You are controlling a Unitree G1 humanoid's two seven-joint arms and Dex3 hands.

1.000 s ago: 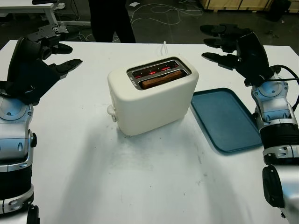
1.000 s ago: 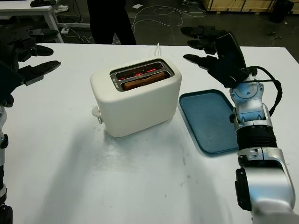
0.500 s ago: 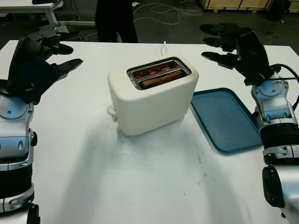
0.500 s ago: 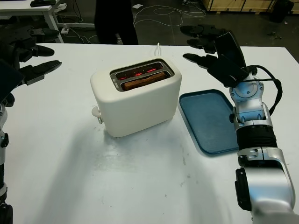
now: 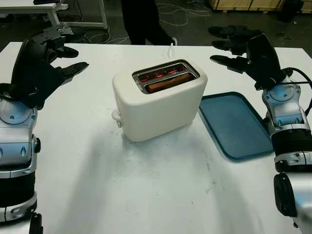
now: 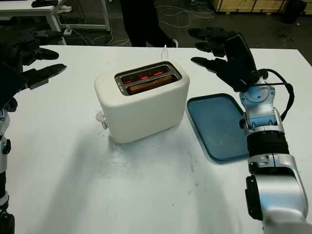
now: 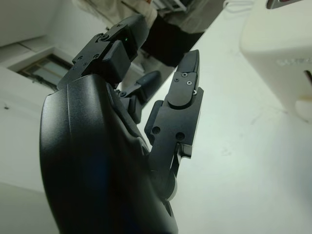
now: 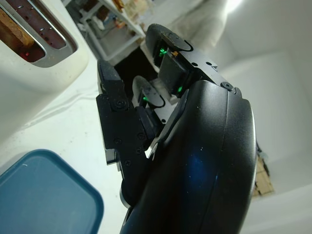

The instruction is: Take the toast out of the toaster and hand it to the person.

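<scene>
A slice of toast [image 5: 168, 83] sits low in the front slot of a cream two-slot toaster [image 5: 161, 100] at the middle of the white bench [image 5: 146, 190], the rear slot glowing red; only the toast's top edge shows, so its full shape cannot be judged. The left hand [image 5: 46, 61] hangs released above the bench well to the toaster's left, holding nothing, and the right hand [image 5: 243, 48] is likewise released and empty, raised beyond the far end of a blue tray [image 5: 236, 124] that lies just beside the toaster's right. Both hands appear poised either side, likely readying a reach for the slot. A person [image 5: 144, 22] stands at the bench's far edge, legs alone in frame, presumably waiting to receive the toast.
</scene>
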